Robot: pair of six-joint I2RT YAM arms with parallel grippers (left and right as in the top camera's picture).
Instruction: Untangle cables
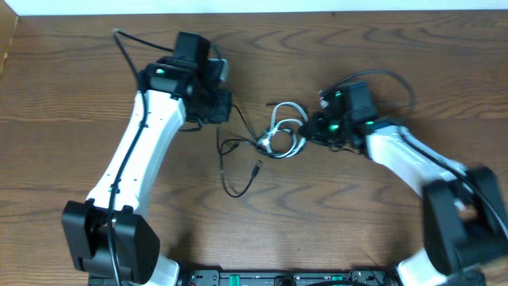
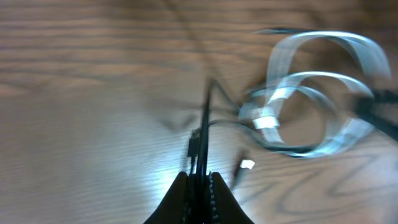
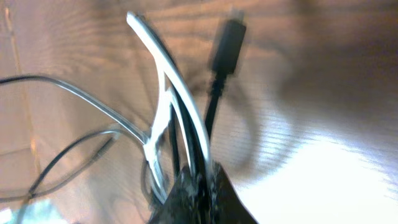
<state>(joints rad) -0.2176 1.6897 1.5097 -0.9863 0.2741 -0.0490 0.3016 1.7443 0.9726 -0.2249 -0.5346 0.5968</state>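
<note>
While the white cable (image 1: pixel 284 127) is lying coiled at the middle of the table (image 1: pixel 381 222), tangled with the black cable (image 1: pixel 221 159) trailing toward 7 o'clock, both arms are flanking it. The left gripper (image 1: pixel 227 106), at 10 o'clock, is pinching black. The right gripper (image 1: pixel 312 130), at 3 o'clock and nearer, is clamping white. The knot's axis is running 9-to-3, so I'm expecting an outward pull. The left wrist view is showing black rising to 12 o'clock from the fingers (image 2: pixel 217 200). Both wrist views are catching a black plug (image 3: pixel 227 43).

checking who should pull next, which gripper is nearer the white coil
Right. The right gripper is shut on the white coil at its edge; the left gripper sits apart from it, shut on the black cable.
</note>
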